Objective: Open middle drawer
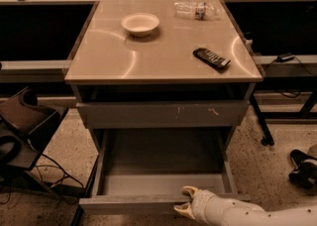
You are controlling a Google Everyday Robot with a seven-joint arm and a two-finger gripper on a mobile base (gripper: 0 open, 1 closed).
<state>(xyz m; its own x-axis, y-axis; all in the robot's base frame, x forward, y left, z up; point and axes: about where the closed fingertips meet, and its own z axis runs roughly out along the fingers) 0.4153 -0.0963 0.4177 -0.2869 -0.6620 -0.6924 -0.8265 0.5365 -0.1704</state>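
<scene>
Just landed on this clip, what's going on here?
The robot's gripper, low in the front right of the view, clasps the front edge of the middle drawer, which stands pulled well out with its grey tray showing. The scratched drawer front above is closed. A bowl, a plastic bottle and a black remote-like object sit on the cabinet top.
</scene>
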